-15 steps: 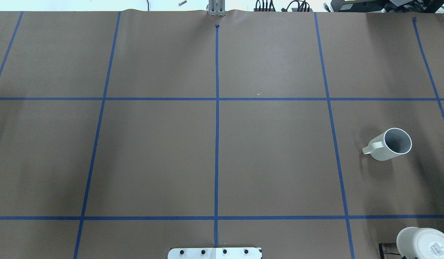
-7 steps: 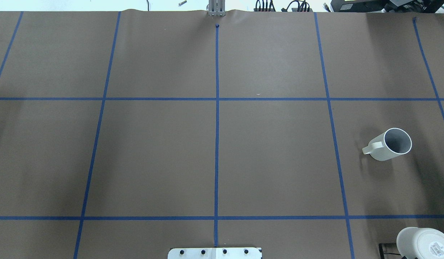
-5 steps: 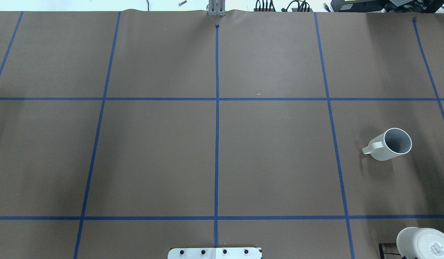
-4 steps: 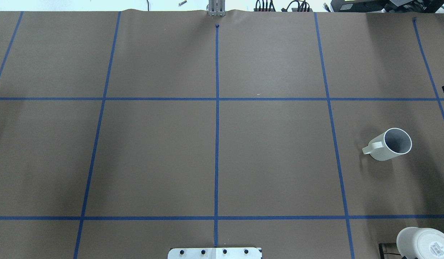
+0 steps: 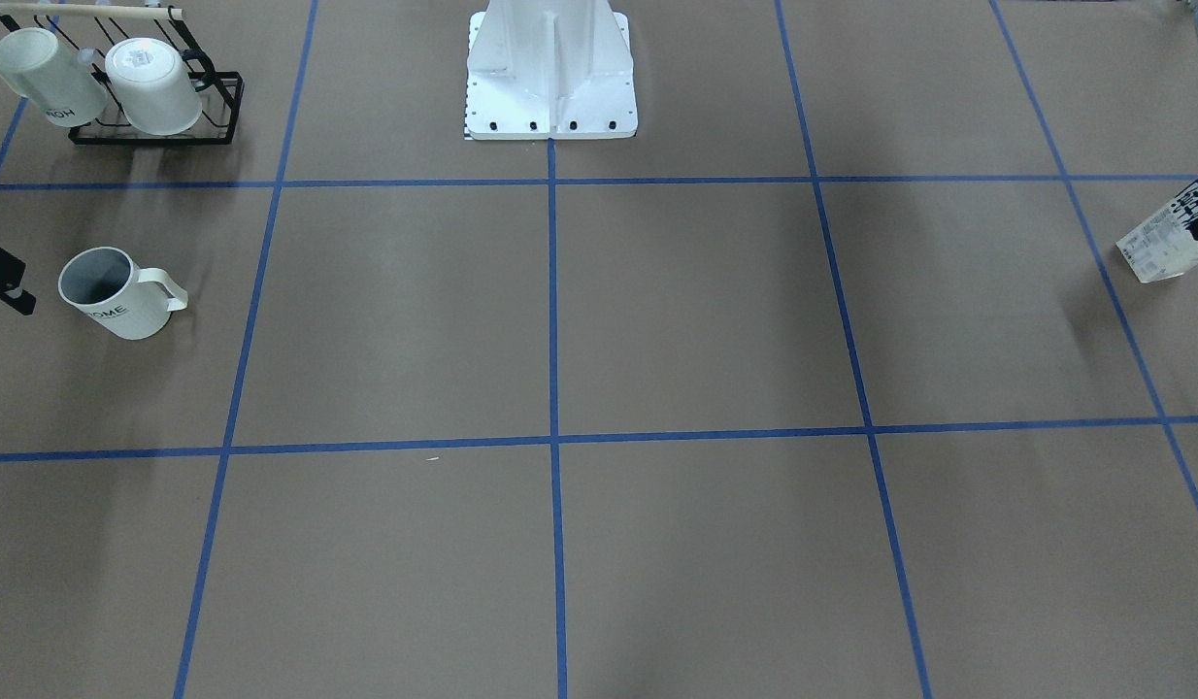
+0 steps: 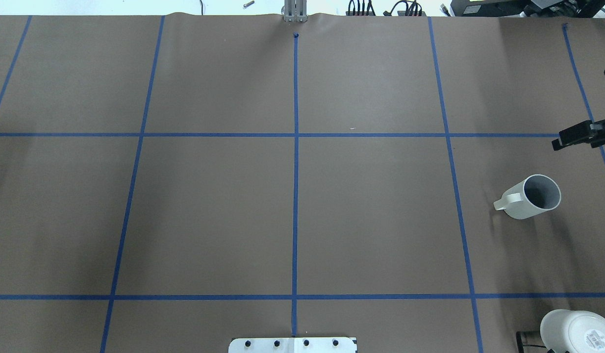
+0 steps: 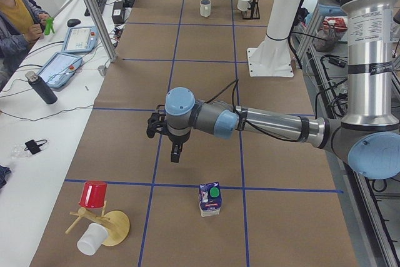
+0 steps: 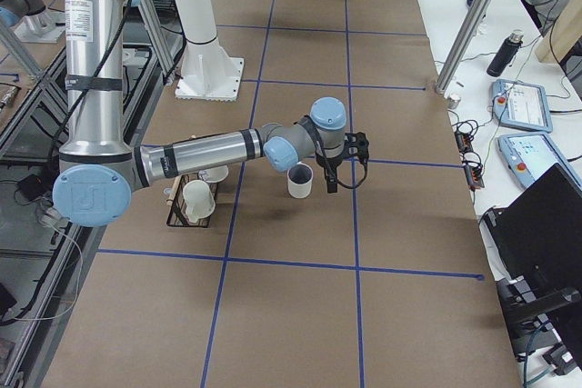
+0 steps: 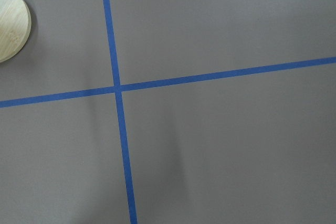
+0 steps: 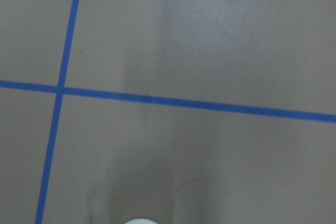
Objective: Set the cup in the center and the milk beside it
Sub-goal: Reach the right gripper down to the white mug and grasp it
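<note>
Standing upright, mouth up, loop handle toward robot's left: white cylindrical cup [image 6: 528,198], grey inside. Beside it, right gripper [image 8: 329,179]; near milk [image 7: 210,199], left gripper [image 7: 175,153]; finger spacing indiscernible for both.

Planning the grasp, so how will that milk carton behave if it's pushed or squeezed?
The milk carton stands upright, taller than its base is wide, so a high push would probably tip it. Its walls look like paperboard and may dent under a hard squeeze. Full or empty, hence its weight, cannot be told.
</note>
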`<act>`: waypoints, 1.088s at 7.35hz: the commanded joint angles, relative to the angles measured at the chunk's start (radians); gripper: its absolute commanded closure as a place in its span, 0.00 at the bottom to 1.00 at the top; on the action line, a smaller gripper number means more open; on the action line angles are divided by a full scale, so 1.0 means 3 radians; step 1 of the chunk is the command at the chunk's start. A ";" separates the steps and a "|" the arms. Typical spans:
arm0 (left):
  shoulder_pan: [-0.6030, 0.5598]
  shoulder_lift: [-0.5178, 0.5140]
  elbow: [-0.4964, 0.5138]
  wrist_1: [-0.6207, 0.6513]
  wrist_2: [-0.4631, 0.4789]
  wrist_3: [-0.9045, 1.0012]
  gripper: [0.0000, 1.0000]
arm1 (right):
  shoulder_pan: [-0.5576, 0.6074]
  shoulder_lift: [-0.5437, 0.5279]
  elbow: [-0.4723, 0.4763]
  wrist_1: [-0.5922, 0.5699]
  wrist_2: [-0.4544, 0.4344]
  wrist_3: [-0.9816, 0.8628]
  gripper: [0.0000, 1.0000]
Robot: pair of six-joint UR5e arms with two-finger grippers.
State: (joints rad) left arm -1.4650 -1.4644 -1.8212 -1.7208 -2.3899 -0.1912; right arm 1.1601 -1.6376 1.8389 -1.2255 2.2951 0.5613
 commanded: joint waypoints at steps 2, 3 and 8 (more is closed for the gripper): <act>0.0000 -0.0002 -0.0035 -0.0001 0.0000 -0.0104 0.02 | -0.0405 -0.0329 0.0139 0.0005 -0.0103 0.0037 0.01; 0.0000 -0.0002 -0.0034 -0.0001 0.0000 -0.0104 0.02 | -0.0532 -0.0365 0.0129 0.0005 -0.0179 0.0041 0.05; -0.0005 0.0003 -0.0034 -0.0001 0.0000 -0.0094 0.02 | -0.0646 -0.0325 0.0093 0.0005 -0.0277 0.0067 1.00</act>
State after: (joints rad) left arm -1.4657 -1.4647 -1.8317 -1.7211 -2.3900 -0.2218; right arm 0.9674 -1.7368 1.8679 -1.2237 2.2084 0.5804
